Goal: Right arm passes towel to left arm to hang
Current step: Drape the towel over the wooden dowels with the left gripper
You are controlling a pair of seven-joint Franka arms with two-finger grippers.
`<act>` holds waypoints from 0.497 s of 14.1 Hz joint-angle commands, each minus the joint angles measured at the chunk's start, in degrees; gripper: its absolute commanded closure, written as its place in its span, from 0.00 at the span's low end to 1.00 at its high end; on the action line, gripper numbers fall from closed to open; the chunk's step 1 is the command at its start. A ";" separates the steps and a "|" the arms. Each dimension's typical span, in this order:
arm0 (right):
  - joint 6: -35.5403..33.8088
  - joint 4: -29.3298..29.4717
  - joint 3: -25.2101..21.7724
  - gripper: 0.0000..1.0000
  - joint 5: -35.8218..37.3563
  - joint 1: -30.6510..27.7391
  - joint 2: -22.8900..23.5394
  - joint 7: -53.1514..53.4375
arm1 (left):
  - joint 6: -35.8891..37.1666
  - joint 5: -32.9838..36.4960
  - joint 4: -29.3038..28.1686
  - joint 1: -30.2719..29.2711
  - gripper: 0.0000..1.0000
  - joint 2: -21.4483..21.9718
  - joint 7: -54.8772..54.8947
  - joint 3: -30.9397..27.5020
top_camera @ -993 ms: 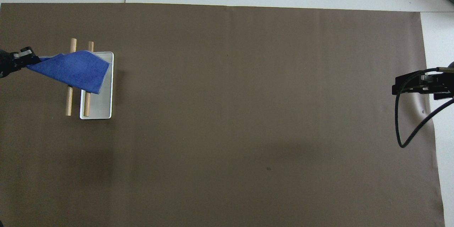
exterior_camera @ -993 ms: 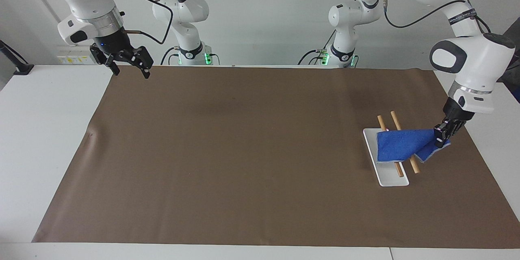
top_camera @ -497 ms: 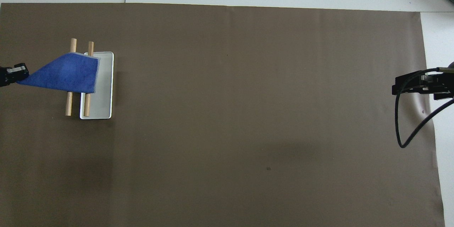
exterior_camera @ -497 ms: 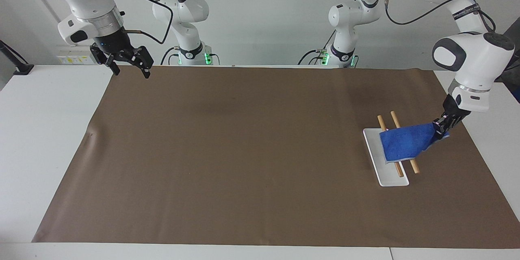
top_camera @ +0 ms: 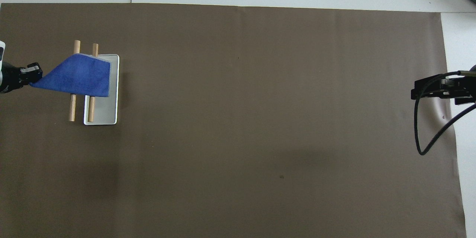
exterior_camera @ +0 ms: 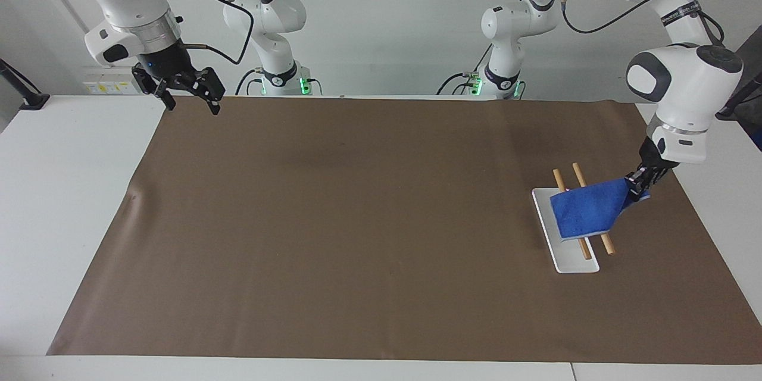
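Blue terry towel (exterior_camera: 586, 209) is hanging over two wooden rods (exterior_camera: 578, 177) of a small rack with a white base (exterior_camera: 572, 262), at the left arm's end of the table (exterior_camera: 357, 220). The left claw (exterior_camera: 638, 186) is pinching one corner of the towel, just beside the rods. The facing view is showing the rods lifted above the base; the overhead view is showing this whole claw and a bit of the arm. The right claw (exterior_camera: 189, 90) is waiting with its fingers spread, over the table's edge at the right arm's end.
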State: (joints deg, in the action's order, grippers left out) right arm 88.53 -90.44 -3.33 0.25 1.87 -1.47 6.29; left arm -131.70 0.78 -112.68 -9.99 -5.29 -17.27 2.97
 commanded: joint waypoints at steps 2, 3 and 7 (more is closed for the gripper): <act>0.15 -1.41 0.25 0.00 -1.22 -0.38 -1.34 -0.40 | 0.22 3.70 1.59 0.50 1.00 0.28 -9.09 2.39; 0.06 -1.40 0.25 0.00 -1.22 -0.38 -1.34 -0.40 | 0.13 3.70 1.33 0.41 1.00 0.28 -8.93 2.39; 0.06 -1.40 0.25 0.00 -1.22 -0.38 -1.34 -0.40 | -3.11 3.70 -1.91 0.06 1.00 1.07 -8.40 2.39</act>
State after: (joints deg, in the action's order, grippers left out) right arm 88.53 -90.44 -3.33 0.25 1.87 -1.49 6.29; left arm -132.14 3.13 -111.82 -10.00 -5.27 -24.72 5.68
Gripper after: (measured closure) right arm 0.000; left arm 0.978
